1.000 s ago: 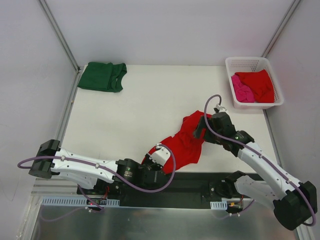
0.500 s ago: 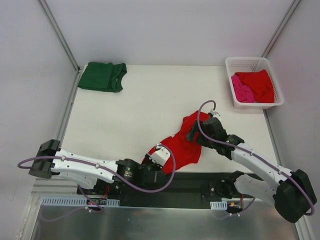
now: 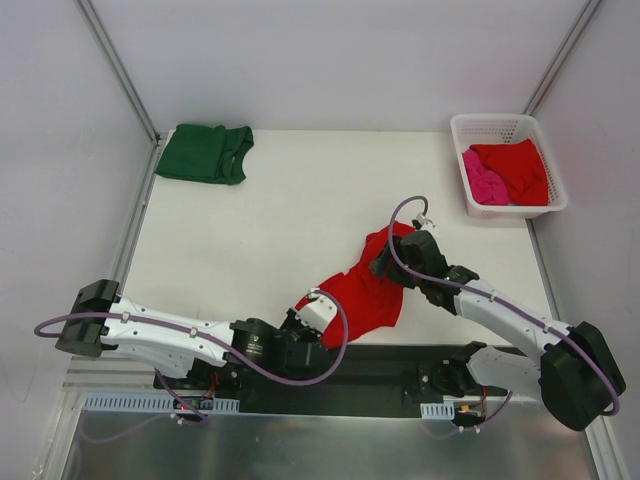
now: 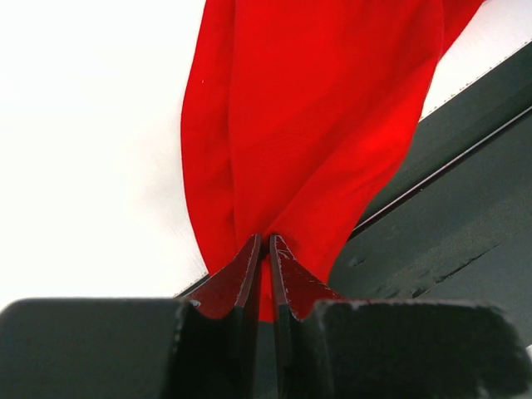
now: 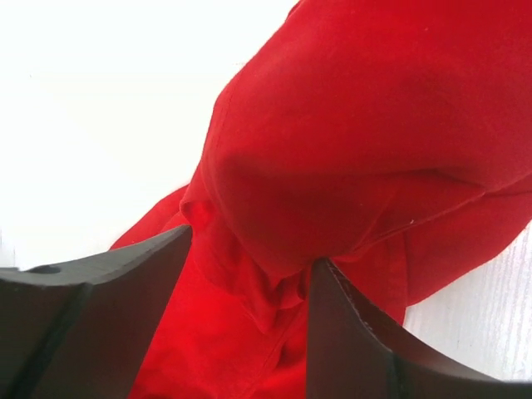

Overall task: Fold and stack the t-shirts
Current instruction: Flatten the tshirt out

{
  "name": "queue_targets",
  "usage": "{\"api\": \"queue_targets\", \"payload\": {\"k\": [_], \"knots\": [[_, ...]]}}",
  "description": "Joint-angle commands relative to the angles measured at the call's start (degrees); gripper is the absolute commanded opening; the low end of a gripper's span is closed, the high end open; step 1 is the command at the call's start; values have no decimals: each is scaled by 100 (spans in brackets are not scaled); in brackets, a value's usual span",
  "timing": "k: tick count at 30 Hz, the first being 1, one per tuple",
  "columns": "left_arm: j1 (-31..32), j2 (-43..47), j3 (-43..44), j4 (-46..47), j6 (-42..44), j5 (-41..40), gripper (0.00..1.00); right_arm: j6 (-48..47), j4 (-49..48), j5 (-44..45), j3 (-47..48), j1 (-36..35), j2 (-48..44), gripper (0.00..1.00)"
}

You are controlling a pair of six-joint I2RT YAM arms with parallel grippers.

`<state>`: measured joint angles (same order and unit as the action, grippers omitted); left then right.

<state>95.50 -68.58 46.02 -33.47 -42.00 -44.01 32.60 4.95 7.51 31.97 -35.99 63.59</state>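
Top external view gives you the white table (image 3: 270, 230) with a crumpled bright red t-shirt (image 3: 365, 290) lying right of centre, its lower part reaching the table's near edge. Both arms meet at this shirt, the left one at its near left corner and the right one at its far end.

A dark green t-shirt (image 3: 205, 153) lies folded flat in the far left corner, well apart from the red one. In the far right corner stands a white lattice basket (image 3: 497, 122). Inside it you can see another red t-shirt (image 3: 520, 168) and, against its left side, a pink t-shirt (image 3: 482, 186).

From the left wrist view, the left gripper (image 4: 266, 248) is clamped on the red shirt's edge. Its two fingers (image 4: 241, 278) are pressed nearly together with a thin fold of cloth pinched between them. The cloth fans out from the fingertips across the table, and the black base rail (image 4: 449, 216) runs along the right.

From the right wrist view, the right gripper (image 5: 249, 258) has its jaws standing apart, one on each side of a raised hump of the same red shirt. The cloth fills the gap and meets the inner face of each finger (image 5: 125, 283), but you cannot tell whether they are squeezing it.
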Motion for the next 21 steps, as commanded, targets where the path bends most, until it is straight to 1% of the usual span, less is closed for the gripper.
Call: {"api": "queue_targets", "payload": {"k": [1, 3, 6, 11, 14, 21], "knots": [[-67, 169, -67, -107, -107, -152, 8, 106, -232, 137, 47, -22, -66, 60], [-67, 178, -84, -107, -107, -152, 8, 106, -197, 146, 46, -31, -84, 54], [-67, 187, -93, -107, -107, -161, 8, 89, -152, 163, 47, -22, -101, 49], [-67, 196, -111, -98, -116, -161, 8, 89, -100, 181, 64, -22, -84, 49], [-67, 213, -137, -107, -124, -169, 8, 80, -91, 207, 55, -14, -75, 46], [-67, 283, -198, -107, -142, -178, 8, 89, -73, 225, 29, -22, -31, 32]]}}
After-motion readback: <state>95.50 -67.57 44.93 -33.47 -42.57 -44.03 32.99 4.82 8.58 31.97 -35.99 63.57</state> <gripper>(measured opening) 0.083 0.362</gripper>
